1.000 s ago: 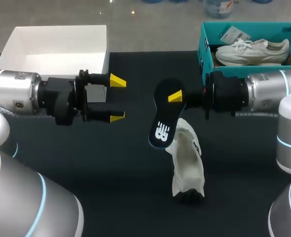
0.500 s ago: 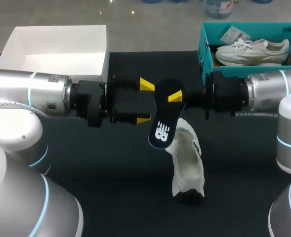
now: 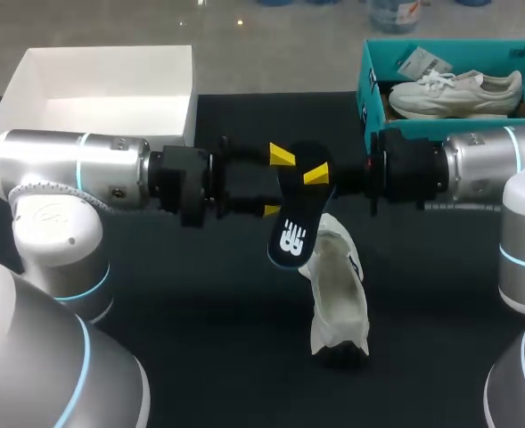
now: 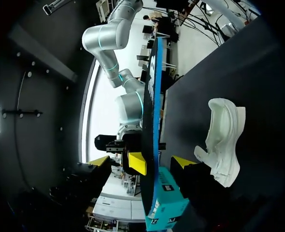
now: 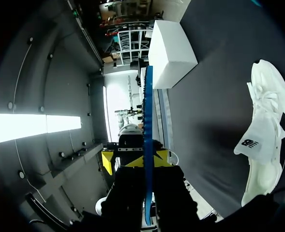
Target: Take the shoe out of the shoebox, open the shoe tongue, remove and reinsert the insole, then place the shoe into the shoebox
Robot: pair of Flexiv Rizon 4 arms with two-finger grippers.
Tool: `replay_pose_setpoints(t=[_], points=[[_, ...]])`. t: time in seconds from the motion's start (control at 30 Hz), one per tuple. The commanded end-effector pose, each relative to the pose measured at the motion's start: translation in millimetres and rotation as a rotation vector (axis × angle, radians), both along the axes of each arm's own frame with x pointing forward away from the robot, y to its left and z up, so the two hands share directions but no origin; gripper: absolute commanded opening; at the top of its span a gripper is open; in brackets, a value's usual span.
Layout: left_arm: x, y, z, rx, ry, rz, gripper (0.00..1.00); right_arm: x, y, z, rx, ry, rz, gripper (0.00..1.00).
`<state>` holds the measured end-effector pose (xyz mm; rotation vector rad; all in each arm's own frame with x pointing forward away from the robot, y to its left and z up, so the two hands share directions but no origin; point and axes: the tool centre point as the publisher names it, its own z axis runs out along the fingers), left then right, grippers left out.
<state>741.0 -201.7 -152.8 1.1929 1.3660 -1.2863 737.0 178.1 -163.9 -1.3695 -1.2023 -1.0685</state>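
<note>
Gripping insole (image 3: 293,227): right gripper (image 5: 147,159), clamped on its end.
Left gripper (image 3: 277,183): wide, fingers (image 4: 137,163) either side of insole's edge.
Shoe (image 3: 338,290): lying on table (image 3: 200,312), just beneath insole.

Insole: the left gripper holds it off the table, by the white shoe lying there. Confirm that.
Wrong: the right gripper holds the insole off the table, by the white shoe, as the right wrist view shows. The left gripper is open around it.
</note>
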Motion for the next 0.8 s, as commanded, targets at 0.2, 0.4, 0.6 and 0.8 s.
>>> replay_pose_setpoints(t=[0.2,0.4,0.6,0.8], points=[[5.0,-2.1,-4.8,0.002,-0.004,0.006,0.00,-0.2,1.1,-0.4,-0.002,0.000,-0.001,0.00],[1.2,-7.6,-5.3,0.008,0.003,-0.002,0.00,-0.2,1.1,-0.4,-0.002,0.000,-0.001,0.00],[-2.8,-12.3,-8.2,0.021,0.011,-0.006,0.00,-0.2,1.1,-0.4,-0.002,0.000,-0.001,0.00],[-4.5,-9.0,-8.7,0.040,-0.001,0.009,0.00,-0.2,1.1,-0.4,-0.002,0.000,-0.001,0.50]])
